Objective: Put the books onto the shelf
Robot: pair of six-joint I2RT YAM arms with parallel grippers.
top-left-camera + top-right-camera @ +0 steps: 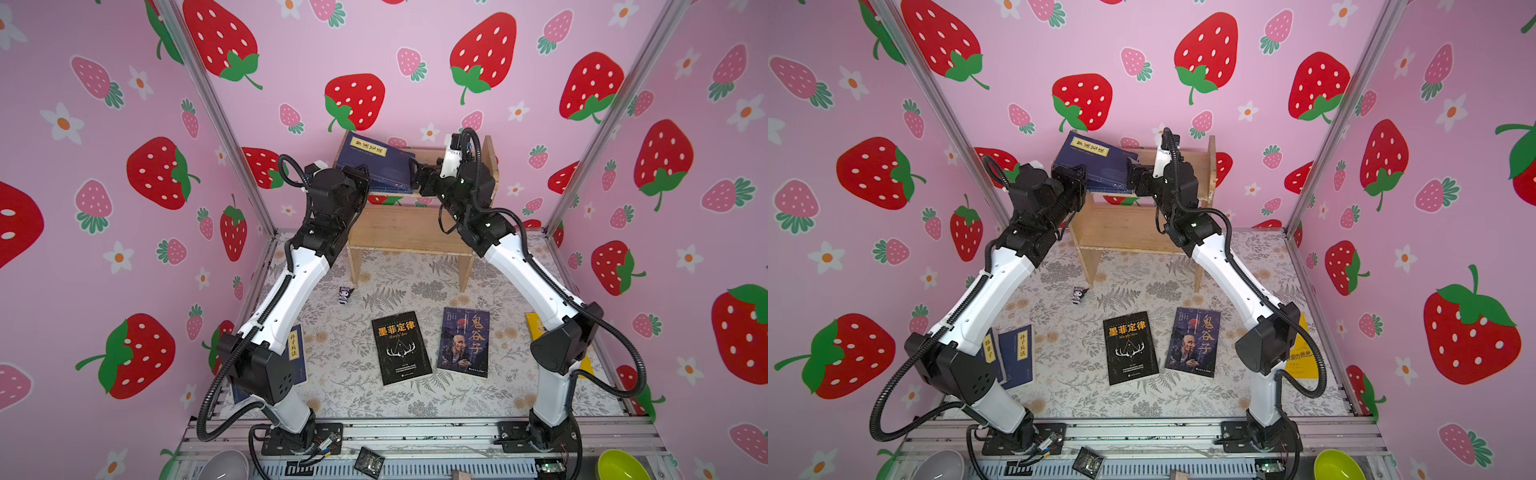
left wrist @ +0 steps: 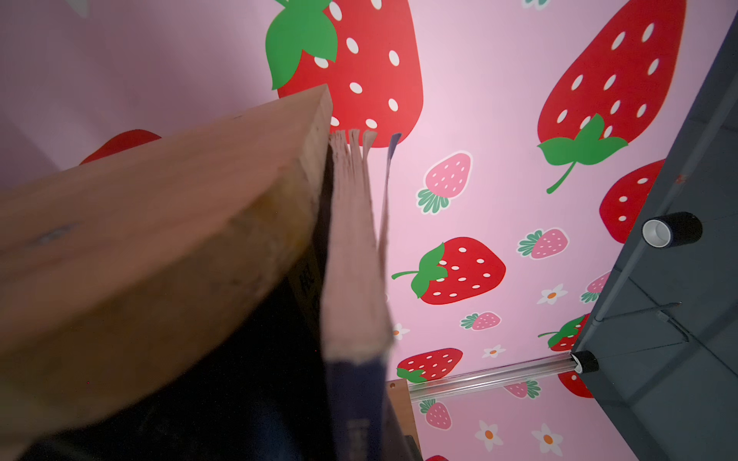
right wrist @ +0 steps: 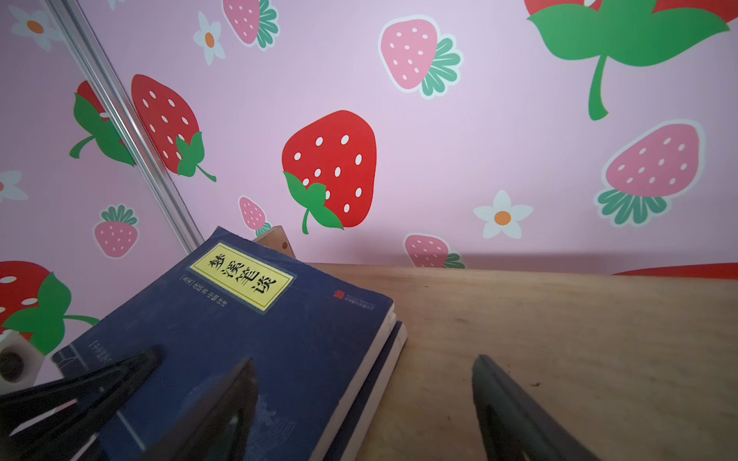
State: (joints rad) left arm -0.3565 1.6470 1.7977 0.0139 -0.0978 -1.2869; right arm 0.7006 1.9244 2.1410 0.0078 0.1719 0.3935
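Observation:
The wooden shelf (image 1: 409, 232) (image 1: 1121, 228) stands against the back wall. On its top tier two navy books (image 1: 374, 160) (image 1: 1096, 160) (image 3: 239, 319) lean against the left side panel (image 2: 159, 239). My left gripper (image 1: 359, 174) is shut on the upper one's lower left corner, its fingers (image 3: 120, 371) lying on the cover. My right gripper (image 1: 415, 176) (image 3: 365, 399) stands open, straddling the books' right edge. On the mat lie a black book (image 1: 401, 347), one with an old man's face (image 1: 465, 343), a yellow one (image 1: 1302, 357) and two navy ones (image 1: 1017, 357).
A tiny dark figurine (image 1: 345, 294) stands on the mat near the shelf's left leg. A green bowl (image 1: 623, 465) and a grey bowl (image 1: 224, 465) sit below the front rail. Pink strawberry walls close in on three sides.

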